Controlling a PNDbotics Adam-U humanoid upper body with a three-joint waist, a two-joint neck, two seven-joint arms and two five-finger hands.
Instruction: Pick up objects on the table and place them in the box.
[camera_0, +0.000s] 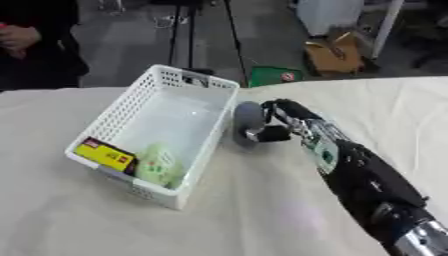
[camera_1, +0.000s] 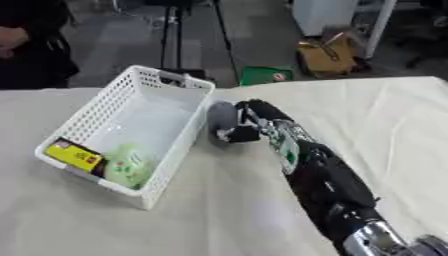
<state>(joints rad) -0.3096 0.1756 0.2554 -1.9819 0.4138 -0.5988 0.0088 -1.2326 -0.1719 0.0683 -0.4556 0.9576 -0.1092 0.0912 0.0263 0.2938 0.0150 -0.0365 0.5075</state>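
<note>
A white mesh basket (camera_0: 220, 117) stands on the cloth-covered table, left of centre. Inside its near end lie a yellow packet (camera_0: 106, 154) and a pale green ball (camera_0: 157, 165). My right hand (camera_0: 278, 119) reaches in from the lower right and is curled round a grey rounded object (camera_0: 247, 121), held just outside the basket's right wall. The object seems to touch or nearly touch the wall. My left hand shows in neither view.
The beige cloth (camera_0: 262, 215) covers the table with open room in front and to the right. Beyond the far edge are a tripod (camera_0: 188, 30), a green item (camera_0: 273, 76) and a cardboard box (camera_0: 334, 52) on the floor.
</note>
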